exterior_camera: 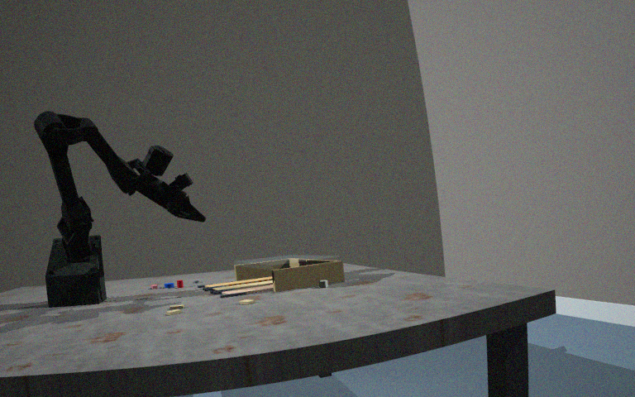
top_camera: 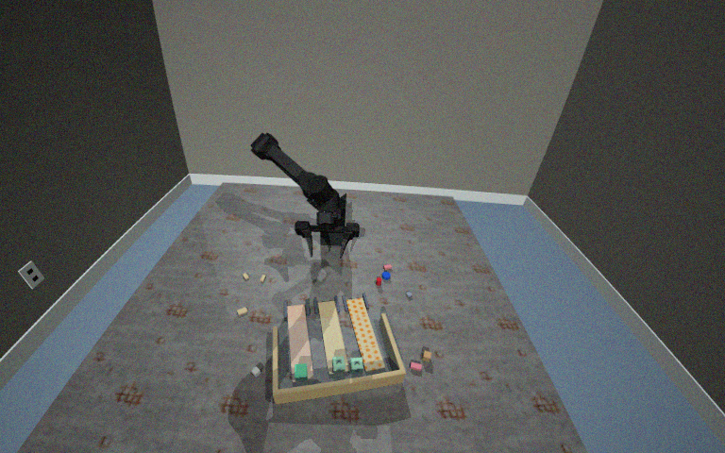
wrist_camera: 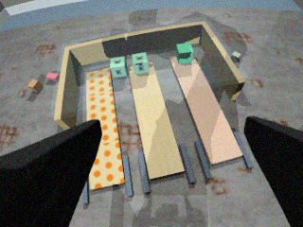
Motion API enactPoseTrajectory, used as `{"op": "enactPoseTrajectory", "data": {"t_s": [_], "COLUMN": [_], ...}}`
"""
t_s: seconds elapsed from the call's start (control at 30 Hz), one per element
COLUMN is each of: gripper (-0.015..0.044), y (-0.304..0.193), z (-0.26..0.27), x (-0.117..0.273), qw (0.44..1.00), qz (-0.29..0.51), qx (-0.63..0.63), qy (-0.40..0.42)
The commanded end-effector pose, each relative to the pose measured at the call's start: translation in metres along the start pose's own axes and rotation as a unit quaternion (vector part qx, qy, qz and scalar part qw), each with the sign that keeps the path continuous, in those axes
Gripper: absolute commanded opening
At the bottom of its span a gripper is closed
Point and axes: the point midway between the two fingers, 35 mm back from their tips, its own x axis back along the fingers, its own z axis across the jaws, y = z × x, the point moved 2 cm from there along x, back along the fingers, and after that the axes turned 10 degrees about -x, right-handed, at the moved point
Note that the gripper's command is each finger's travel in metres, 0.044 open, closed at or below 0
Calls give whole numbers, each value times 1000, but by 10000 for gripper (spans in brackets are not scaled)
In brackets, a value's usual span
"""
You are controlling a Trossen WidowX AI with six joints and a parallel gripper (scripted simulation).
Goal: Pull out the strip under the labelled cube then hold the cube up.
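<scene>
Your black parallel-jaw gripper [top_camera: 327, 251] hangs open and empty at top-view centre, above the table [exterior_camera: 355, 313]. Below it, the tan open-fronted tray [top_camera: 336, 385] holds three strips and three green cubes. Which cube is labelled: cannot tell; the middle cube [wrist_camera: 139, 61] rests on the plain yellow strip [wrist_camera: 153, 123].

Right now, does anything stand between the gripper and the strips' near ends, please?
Nothing visible does: the gripper hangs open above the table, and the strips stick out of the open side of the tray.
</scene>
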Motion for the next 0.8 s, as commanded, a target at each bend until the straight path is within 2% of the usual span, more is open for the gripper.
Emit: {"op": "enactPoseTrajectory", "data": {"t_s": [0.0,0.2,0.3,0.7,0.77], "gripper": [400,400,321,6,0], "y": [-1,-1,1,-10,-14], "z": [18,18,22,25,21], "x": [11,11,0,-82,-92], "qw": [1000,1000,999,954,939], "qz": [-5,-5,25,286,331], "qx": [20,20,29,81,86], "qy": [7,7,5,-19,-25]}}
